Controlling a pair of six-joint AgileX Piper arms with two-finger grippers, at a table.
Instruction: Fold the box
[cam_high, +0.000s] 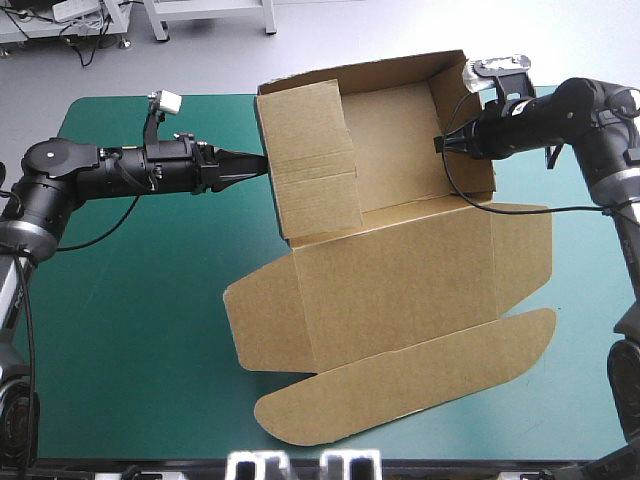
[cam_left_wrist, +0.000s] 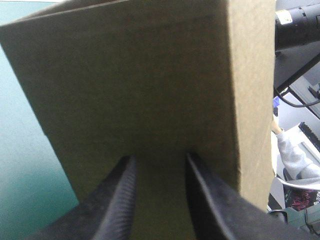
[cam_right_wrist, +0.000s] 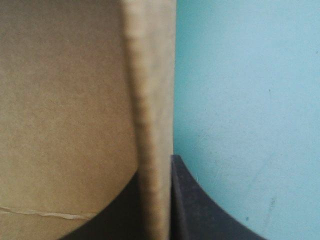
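The brown box (cam_high: 400, 270) lies in the middle of the table. Its far half forms a tray with the back and side walls raised, and the lid (cam_high: 400, 395) lies flat toward the front edge. My left gripper (cam_high: 258, 162) points at the outside of the left wall (cam_left_wrist: 135, 85). Its fingers stand a little apart, tips (cam_left_wrist: 127, 167) against the board, with nothing between them. My right gripper (cam_high: 440, 143) is at the tray's right wall (cam_high: 462, 120), shut on that wall's edge (cam_right_wrist: 150, 100), one finger on each side.
The teal-green cover (cam_high: 130, 300) is bare at the left and front left. The lid's rounded flap (cam_high: 300, 420) reaches close to the table's front edge. Bare cover (cam_right_wrist: 240, 100) also lies outside the right wall.
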